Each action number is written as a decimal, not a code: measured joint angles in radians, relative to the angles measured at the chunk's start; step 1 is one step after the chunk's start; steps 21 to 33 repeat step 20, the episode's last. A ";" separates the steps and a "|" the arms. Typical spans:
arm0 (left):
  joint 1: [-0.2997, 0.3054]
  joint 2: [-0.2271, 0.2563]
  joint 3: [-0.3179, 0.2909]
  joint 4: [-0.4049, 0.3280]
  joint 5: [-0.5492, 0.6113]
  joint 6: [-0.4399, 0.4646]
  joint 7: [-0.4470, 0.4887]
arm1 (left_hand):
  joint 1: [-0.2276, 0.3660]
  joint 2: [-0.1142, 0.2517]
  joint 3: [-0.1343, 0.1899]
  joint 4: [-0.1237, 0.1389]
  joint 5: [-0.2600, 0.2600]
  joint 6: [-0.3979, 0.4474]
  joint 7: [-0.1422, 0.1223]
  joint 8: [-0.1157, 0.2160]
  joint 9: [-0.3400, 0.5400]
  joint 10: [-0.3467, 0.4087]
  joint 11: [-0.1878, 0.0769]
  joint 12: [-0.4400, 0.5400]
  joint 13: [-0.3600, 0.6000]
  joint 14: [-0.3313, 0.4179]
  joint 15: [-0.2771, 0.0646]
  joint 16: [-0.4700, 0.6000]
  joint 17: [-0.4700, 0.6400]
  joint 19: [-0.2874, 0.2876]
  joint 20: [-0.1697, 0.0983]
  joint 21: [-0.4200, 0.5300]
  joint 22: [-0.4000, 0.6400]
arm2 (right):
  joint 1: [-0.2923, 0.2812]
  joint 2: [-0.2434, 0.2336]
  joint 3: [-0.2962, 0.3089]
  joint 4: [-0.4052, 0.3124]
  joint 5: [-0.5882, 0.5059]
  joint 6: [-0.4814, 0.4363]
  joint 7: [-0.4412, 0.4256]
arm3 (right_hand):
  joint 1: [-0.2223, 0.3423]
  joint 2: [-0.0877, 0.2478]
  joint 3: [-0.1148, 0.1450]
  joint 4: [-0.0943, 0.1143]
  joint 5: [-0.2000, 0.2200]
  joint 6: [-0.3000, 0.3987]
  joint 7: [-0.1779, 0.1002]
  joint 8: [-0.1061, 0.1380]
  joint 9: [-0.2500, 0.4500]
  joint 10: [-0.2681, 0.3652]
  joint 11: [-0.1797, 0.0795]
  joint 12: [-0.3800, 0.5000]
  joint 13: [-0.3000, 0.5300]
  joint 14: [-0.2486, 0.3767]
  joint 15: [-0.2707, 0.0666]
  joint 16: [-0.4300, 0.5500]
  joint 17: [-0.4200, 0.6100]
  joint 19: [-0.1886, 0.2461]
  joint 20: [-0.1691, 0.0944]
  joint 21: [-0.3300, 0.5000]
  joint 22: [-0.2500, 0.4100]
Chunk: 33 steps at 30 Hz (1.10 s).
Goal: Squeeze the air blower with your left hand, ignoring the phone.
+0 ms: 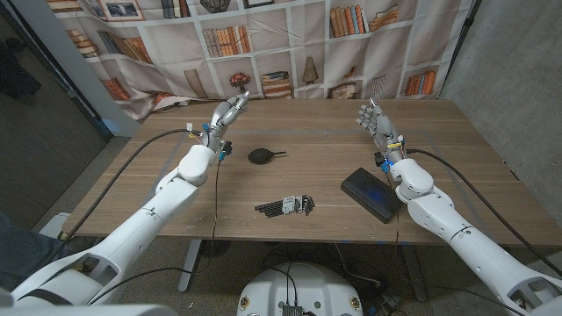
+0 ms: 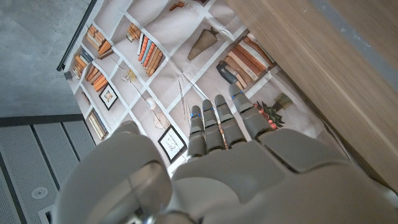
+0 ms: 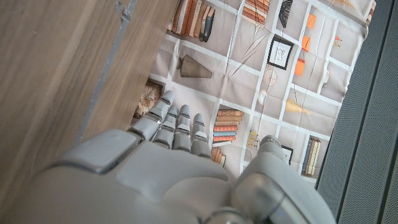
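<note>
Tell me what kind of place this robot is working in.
Probably a lab or test room, not a home: the bookshelves are only a printed cloth backdrop hung behind the wooden table, against bare concrete walls, with cables trailing across the table.

both arms reach out over the table (image 1: 334, 140), left hand (image 1: 226, 112) and right hand (image 1: 376, 121) raised above it, fingers loosely apart, holding nothing.

The air blower (image 1: 262, 156) is black, as are the phone (image 1: 376, 195) near the table's front edge and the hex key set (image 1: 288, 206). The table (image 1: 316, 132) is brown woodgrain. Both arms are white, with grey hands. The backdrop (image 1: 290, 44) carries a printed bookshelf pattern.
</note>
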 measured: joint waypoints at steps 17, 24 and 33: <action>0.010 -0.019 -0.020 0.016 -0.153 -0.054 -0.085 | -0.030 -0.009 -0.012 -0.004 0.000 -0.005 -0.005 0.004 0.000 0.000 0.000 0.000 0.000 0.000 0.000 0.006 0.000 -0.011 -0.011 0.000 0.000 | -0.010 -0.016 0.004 -0.020 0.008 -0.016 0.012 | 0.000 0.000 -0.004 -0.004 -0.004 0.000 0.000 0.000 0.000 0.000 0.000 0.000 0.000 0.005 0.005 0.000 0.000 0.004 0.004 0.000 0.000; 0.016 -0.020 -0.021 0.012 -0.161 -0.054 -0.080 | -0.030 -0.009 -0.012 -0.004 0.000 -0.005 -0.005 0.008 0.000 0.000 0.000 0.005 0.000 -0.005 -0.005 0.006 0.000 -0.011 -0.011 0.000 0.000 | -0.004 -0.018 0.003 -0.017 0.012 -0.019 0.019 | 0.000 0.000 -0.004 -0.004 -0.004 0.000 0.000 0.000 0.000 0.000 0.000 0.000 0.000 0.005 0.005 0.000 0.000 0.004 0.004 0.000 0.000; 0.016 -0.020 -0.021 0.012 -0.161 -0.054 -0.080 | -0.030 -0.009 -0.012 -0.004 0.000 -0.005 -0.005 0.008 0.000 0.000 0.000 0.005 0.000 -0.005 -0.005 0.006 0.000 -0.011 -0.011 0.000 0.000 | -0.004 -0.018 0.003 -0.017 0.012 -0.019 0.019 | 0.000 0.000 -0.004 -0.004 -0.004 0.000 0.000 0.000 0.000 0.000 0.000 0.000 0.000 0.005 0.005 0.000 0.000 0.004 0.004 0.000 0.000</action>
